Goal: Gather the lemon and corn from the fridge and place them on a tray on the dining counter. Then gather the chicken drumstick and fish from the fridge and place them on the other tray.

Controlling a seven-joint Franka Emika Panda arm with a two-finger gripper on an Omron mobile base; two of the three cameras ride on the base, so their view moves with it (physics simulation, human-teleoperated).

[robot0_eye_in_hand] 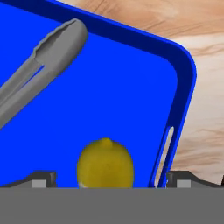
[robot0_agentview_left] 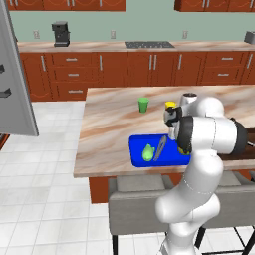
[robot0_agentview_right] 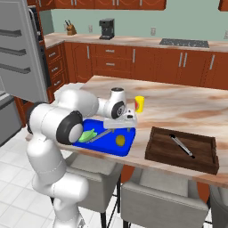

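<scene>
Lemon (robot0_eye_in_hand: 105, 162) resting on blue tray (robot0_eye_in_hand: 131, 87), gripper (robot0_agentview_right: 120, 128) spread wide just above it, holding nothing.
Grey tongs (robot0_eye_in_hand: 39, 70) lying across tray floor beside lemon; corn (robot0_agentview_right: 87, 135) at tray's far end. Blue tray on marble dining counter (robot0_agentview_right: 187, 107), near wooden tray (robot0_agentview_right: 182, 149) with second tongs (robot0_agentview_right: 181, 145).

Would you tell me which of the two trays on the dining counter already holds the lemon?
The blue tray holds the lemon, beside grey tongs. The brown wooden tray to its right holds no lemon.
</scene>
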